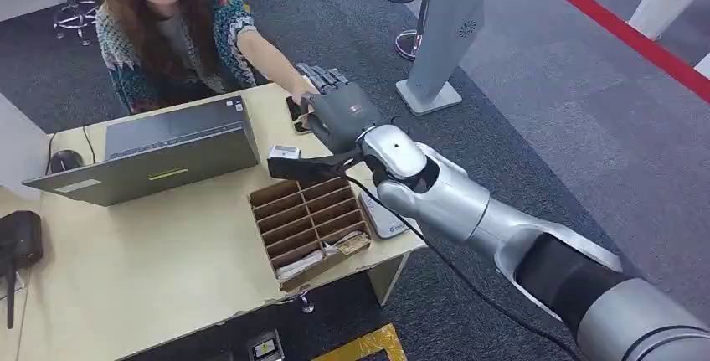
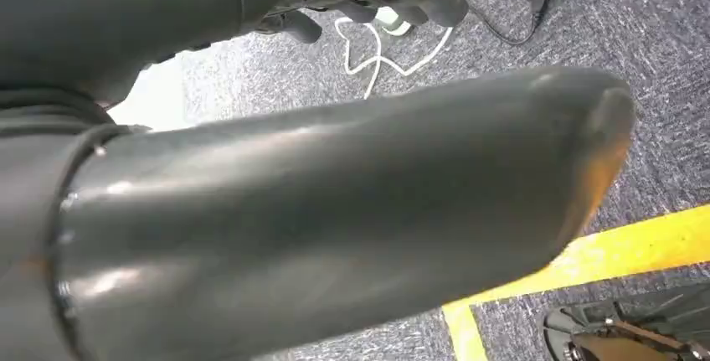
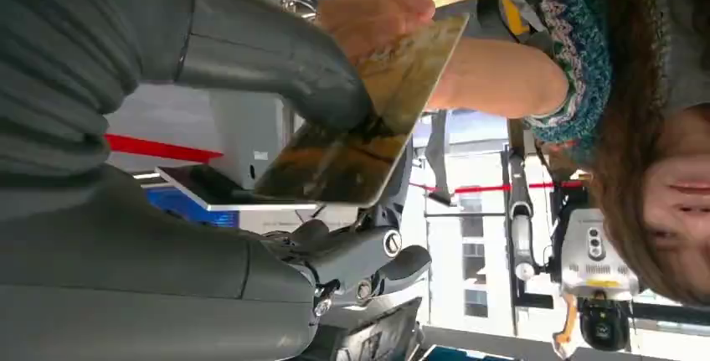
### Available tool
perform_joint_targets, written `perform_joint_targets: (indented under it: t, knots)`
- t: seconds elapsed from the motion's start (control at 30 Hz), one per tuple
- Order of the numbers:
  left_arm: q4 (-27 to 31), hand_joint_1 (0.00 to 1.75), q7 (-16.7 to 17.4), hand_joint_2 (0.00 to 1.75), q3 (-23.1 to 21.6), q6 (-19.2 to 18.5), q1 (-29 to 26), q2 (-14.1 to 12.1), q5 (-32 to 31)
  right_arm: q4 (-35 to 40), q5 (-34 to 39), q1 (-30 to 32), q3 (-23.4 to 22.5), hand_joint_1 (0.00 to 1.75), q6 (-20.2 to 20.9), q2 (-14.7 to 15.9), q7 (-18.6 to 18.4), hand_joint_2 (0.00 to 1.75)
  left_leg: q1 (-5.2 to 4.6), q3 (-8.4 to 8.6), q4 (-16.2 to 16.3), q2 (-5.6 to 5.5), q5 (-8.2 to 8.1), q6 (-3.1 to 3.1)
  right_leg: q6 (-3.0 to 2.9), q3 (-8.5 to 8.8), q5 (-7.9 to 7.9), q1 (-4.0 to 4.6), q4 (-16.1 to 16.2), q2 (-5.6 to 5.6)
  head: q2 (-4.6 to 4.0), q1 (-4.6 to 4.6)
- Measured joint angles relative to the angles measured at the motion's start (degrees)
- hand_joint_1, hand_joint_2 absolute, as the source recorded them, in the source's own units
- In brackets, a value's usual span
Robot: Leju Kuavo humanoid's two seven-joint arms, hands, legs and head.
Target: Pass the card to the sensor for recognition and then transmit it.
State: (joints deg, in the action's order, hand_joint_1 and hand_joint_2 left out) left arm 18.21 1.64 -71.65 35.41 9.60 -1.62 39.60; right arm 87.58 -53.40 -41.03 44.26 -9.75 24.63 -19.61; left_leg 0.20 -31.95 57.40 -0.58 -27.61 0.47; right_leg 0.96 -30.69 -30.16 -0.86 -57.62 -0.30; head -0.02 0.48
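Observation:
My right hand [image 1: 343, 114] reaches over the far edge of the desk [image 1: 167, 269] toward a seated person. In the right wrist view it pinches a gold-brown card [image 3: 368, 126] between the thick thumb [image 3: 276, 51] and the darker fingers under the card. The person's hand [image 3: 377, 1] grips the card's far end, so both of us hold it. In the head view the person's hand [image 1: 297, 93] meets mine at the desk's far edge. A white card reader [image 1: 383, 219] lies at the desk's right edge. My left hand [image 2: 335, 210] hangs over the carpet, fingers apart, holding nothing.
A grey laptop [image 1: 167, 156] stands open on the desk with a mouse [image 1: 65, 160] to its left. A divided cardboard box [image 1: 310, 223] with a few cards sits near the front right corner. A grey kiosk stand [image 1: 444, 34] rises beyond the desk.

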Motion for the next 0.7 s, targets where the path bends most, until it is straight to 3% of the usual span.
perform_joint_targets:
  t: [0.43, 0.7]
  knots:
    - [0.0, 0.0, 0.0, 0.0, 0.0, 0.1, -0.4, -0.2, 0.6, -0.9, 2.4, 0.0, 0.0, 1.75, -0.6, 0.0, -0.2, 1.75, 0.0, 0.01, 0.0, 0.02, 0.0, 0.0, 0.0, -0.02, 0.0, 0.0, 0.0, 0.01, 0.02, 0.0]
    - [-0.1, 0.0, -1.1, 0.0, 0.2, 1.3, -1.9, -0.2, 2.5, -1.0, 8.6, 2.9, -3.5, 1.75, -6.8, 1.5, -0.5, 1.75, -0.01, 0.02, 0.0, 0.07, -0.01, 0.0, 0.0, -0.08, 0.0, -0.01, 0.0, 0.05, 0.0, 0.0]
